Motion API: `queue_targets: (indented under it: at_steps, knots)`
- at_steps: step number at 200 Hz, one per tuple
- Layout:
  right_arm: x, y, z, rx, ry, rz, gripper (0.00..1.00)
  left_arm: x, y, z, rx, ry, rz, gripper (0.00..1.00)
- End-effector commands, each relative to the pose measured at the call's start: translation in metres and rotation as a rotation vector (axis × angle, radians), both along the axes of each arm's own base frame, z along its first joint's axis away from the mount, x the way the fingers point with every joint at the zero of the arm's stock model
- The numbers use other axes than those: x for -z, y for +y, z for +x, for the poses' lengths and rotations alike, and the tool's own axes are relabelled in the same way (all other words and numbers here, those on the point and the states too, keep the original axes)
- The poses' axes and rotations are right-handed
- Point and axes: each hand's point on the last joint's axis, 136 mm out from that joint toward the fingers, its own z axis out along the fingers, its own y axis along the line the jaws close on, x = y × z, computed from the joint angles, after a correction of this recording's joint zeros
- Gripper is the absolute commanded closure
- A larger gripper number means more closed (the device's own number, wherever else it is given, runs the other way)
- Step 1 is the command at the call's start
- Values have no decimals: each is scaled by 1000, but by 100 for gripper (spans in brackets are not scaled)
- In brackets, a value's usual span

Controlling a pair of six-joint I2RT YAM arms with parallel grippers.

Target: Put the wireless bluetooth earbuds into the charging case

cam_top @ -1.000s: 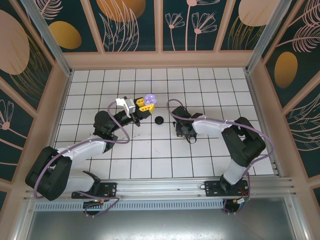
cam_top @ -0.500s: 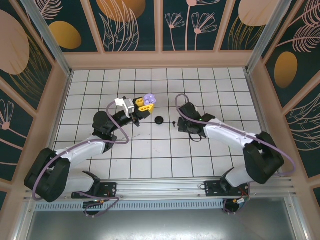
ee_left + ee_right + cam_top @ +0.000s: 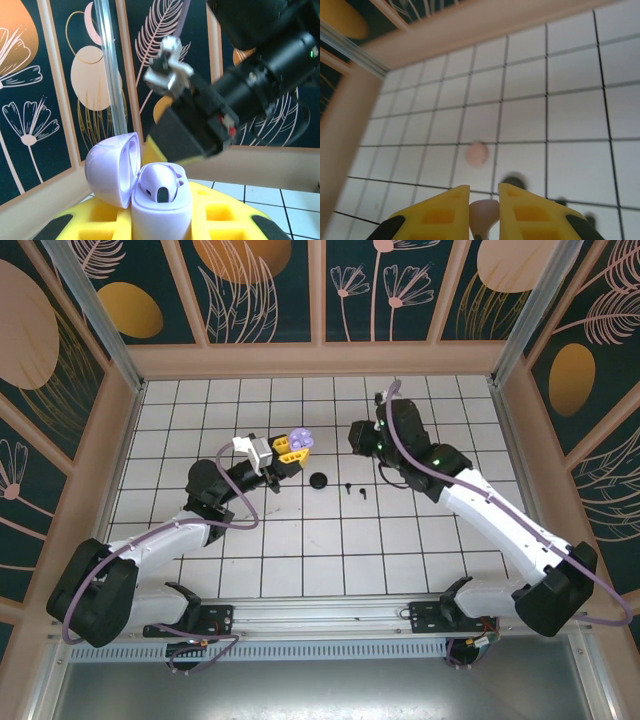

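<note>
You're working over a white tiled table (image 3: 300, 550) ruled with dark lines, fenced by a pale wooden rim and teal wall panels (image 3: 265, 300) painted with feathers, flowers and orange ovals. Your left gripper (image 3: 291, 446) is clamped on the open lilac case (image 3: 160, 207), its lid tipped left and a lilac bud (image 3: 156, 186) seated inside. Your right gripper (image 3: 484, 200) pinches a pink bud (image 3: 483, 214) between its yellow fingers, above a round pink case (image 3: 476, 153) lying on the tiles. A black case (image 3: 318, 480) and tiny black buds (image 3: 352, 490) lie mid-table
</note>
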Motion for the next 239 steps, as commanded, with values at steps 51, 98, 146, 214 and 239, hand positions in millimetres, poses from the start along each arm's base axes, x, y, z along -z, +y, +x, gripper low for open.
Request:
queue_targets:
  at_steps: [51, 98, 146, 214, 239]
  knots:
    - [-90, 45, -21, -132, -188, 94, 83, -18, -6, -1, 22, -62, -1, 100]
    - [-107, 64, -38, -179, -233, 127, 83, -15, -6, 4, 11, -40, -12, 100]
    - [-104, 75, -46, -197, -234, 138, 83, -19, -6, 5, 13, -44, -31, 100]
    - [-94, 90, -51, -221, -220, 147, 83, -21, -6, 5, 15, -46, -36, 100]
    - [-89, 94, -51, -227, -210, 145, 83, -23, -6, 4, 16, -49, -40, 100]
